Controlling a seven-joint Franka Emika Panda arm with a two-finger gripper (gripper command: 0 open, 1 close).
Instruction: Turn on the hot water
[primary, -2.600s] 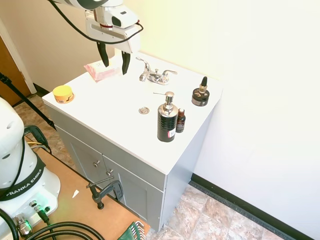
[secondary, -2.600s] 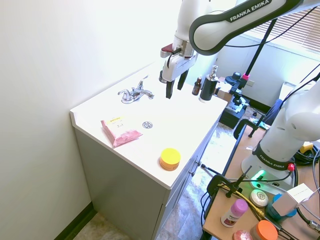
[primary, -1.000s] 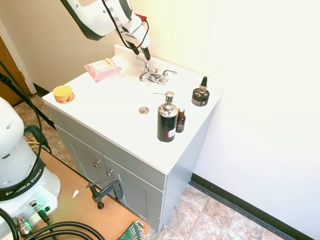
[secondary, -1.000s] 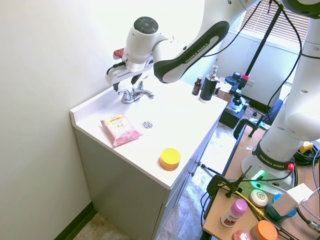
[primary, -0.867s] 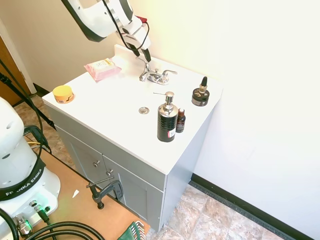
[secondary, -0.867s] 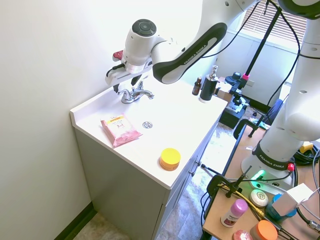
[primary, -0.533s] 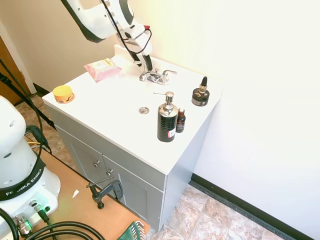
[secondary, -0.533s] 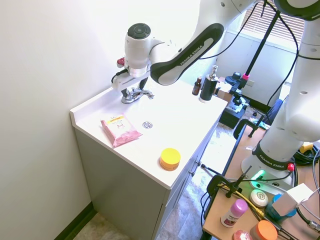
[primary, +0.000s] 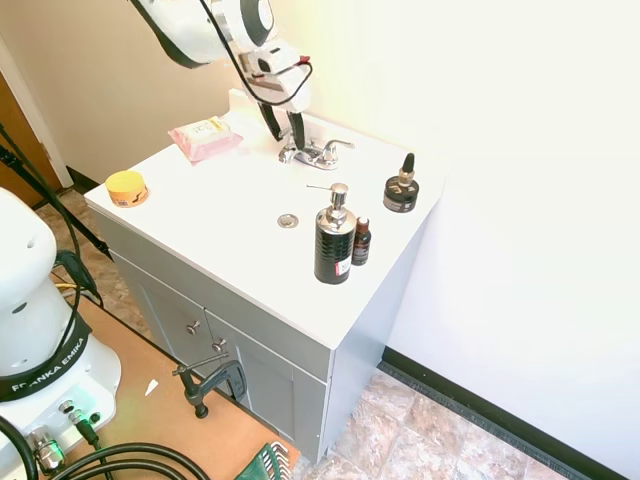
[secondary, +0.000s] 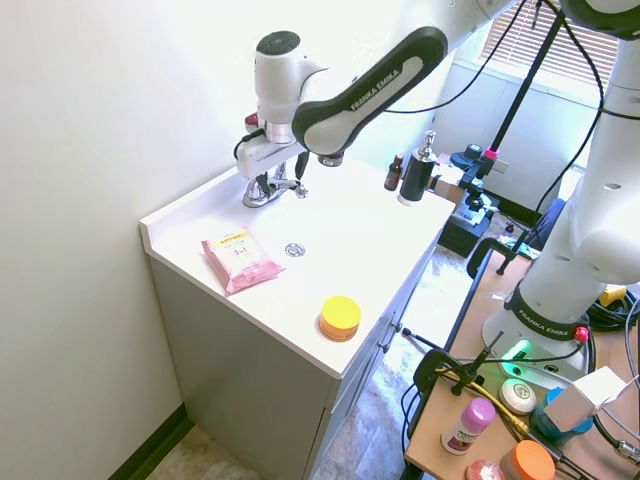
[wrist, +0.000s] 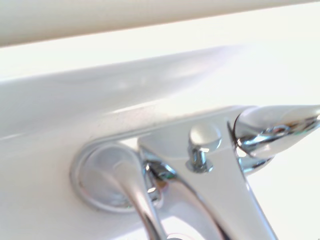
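Note:
The small chrome faucet (primary: 318, 153) (secondary: 268, 191) stands at the back of the white vanity top (primary: 225, 200), and no water shows at its spout. My gripper (primary: 283, 128) (secondary: 280, 180) is down at the faucet's lever on the pink-pack side, open, with one dark finger on each side of it. The other lever (primary: 337, 146) is free. The wrist view is filled from close by with the lever's round base (wrist: 102, 177), the spout (wrist: 220, 200), the pull-rod knob (wrist: 205, 136) and the other lever (wrist: 275, 131).
The backsplash and wall rise right behind the faucet. A pink wipes pack (primary: 205, 138) and a yellow tin (primary: 126, 187) lie to one side. A black soap bottle (primary: 333, 240), a small brown bottle (primary: 361, 243) and a black dropper jar (primary: 401, 190) stand on the other. The drain (primary: 288, 220) sits mid-counter.
The gripper has come down from above the basin in front of the faucet and now straddles the lever on the pink-pack side. Nothing else has moved and no water has appeared.

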